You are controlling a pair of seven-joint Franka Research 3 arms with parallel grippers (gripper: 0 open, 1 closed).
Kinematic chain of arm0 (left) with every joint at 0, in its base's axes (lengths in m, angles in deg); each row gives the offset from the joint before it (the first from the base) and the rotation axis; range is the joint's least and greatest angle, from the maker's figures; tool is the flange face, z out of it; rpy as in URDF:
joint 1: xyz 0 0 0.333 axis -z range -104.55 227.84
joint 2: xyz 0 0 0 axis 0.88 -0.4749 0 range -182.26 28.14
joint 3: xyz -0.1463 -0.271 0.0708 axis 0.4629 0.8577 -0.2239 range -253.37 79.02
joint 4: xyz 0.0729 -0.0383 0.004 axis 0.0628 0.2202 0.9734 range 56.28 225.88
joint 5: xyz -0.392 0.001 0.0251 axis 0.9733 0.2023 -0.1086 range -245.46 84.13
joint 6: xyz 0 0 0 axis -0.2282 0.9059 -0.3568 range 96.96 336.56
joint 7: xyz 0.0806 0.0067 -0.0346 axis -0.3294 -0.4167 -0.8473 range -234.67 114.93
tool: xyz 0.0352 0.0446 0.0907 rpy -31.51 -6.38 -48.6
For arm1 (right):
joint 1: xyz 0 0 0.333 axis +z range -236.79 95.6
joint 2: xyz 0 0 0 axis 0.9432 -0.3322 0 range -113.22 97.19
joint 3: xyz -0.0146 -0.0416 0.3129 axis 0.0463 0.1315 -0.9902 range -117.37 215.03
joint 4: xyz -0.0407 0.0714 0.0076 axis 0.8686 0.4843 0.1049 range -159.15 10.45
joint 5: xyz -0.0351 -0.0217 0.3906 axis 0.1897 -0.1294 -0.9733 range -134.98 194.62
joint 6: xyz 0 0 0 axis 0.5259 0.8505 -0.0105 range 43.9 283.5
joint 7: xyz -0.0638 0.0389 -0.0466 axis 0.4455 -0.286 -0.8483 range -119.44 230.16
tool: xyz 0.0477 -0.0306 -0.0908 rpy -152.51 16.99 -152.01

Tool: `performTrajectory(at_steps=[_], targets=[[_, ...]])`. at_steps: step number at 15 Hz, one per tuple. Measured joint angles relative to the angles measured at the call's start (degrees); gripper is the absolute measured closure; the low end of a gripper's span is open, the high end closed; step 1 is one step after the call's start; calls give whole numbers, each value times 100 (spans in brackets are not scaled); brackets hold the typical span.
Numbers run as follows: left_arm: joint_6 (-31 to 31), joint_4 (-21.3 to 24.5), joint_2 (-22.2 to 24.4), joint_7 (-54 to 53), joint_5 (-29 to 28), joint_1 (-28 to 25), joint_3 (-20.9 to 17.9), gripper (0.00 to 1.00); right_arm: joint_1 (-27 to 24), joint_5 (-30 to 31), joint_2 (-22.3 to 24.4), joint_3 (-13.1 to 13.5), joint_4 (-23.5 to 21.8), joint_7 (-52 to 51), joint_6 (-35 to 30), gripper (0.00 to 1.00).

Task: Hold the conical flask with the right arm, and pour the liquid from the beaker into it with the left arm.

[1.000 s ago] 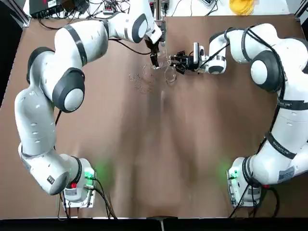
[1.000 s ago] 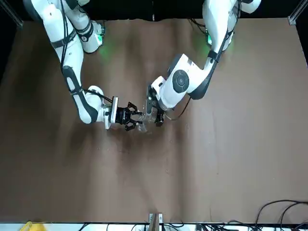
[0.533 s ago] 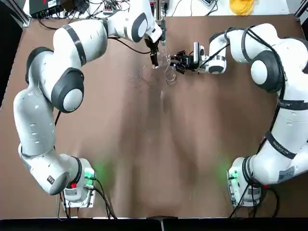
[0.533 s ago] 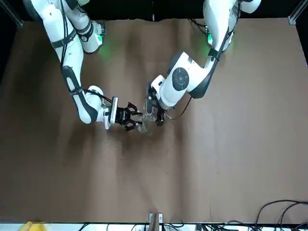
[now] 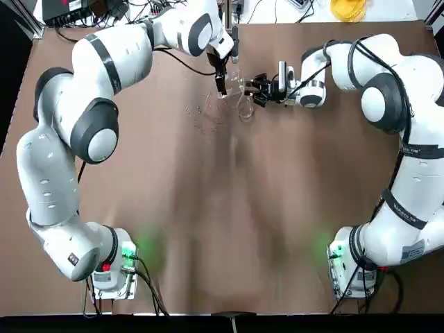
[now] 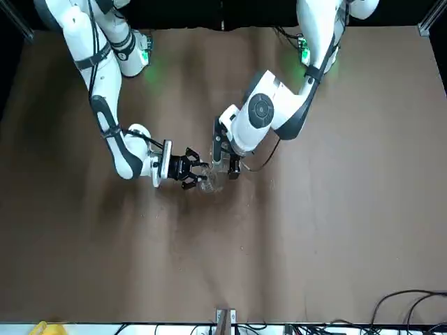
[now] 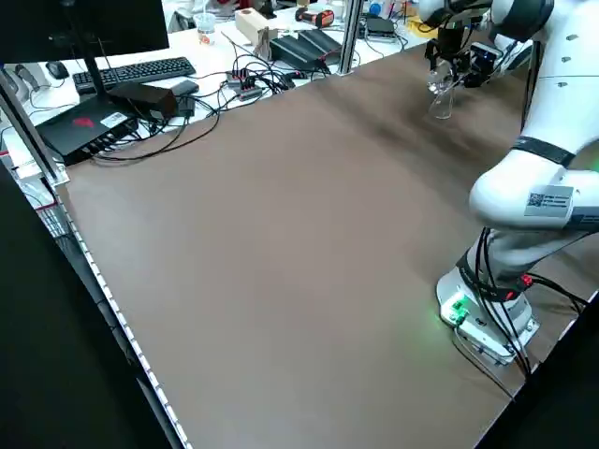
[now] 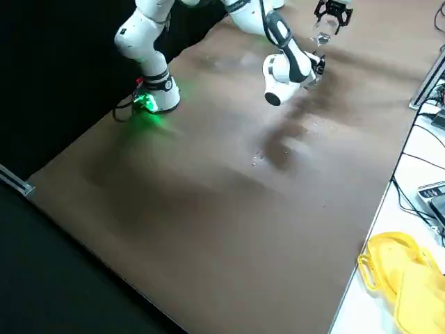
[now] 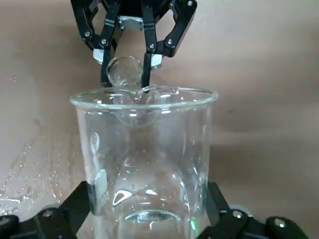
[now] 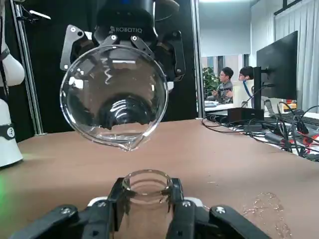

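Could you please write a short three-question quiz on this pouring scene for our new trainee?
1. True or false: the left gripper holds the beaker tipped with its spout above the conical flask.
2. Which gripper is shut on the conical flask's neck? A) left B) right C) neither
3. Fill in: on the brown table, beside the flask, lies a patch of spilled ____.

Key:
1. True; the beaker's lip hangs over the flask mouth.
2. B; the right gripper clamps the neck.
3. Droplets of clear liquid.
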Motion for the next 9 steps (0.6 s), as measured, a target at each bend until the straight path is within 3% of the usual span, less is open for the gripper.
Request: performTrajectory(at_steps=[9], targets=[[-224,-170,5,478,-496,192,-7,4,111,-4,0,-1,-9,0,78,60]])
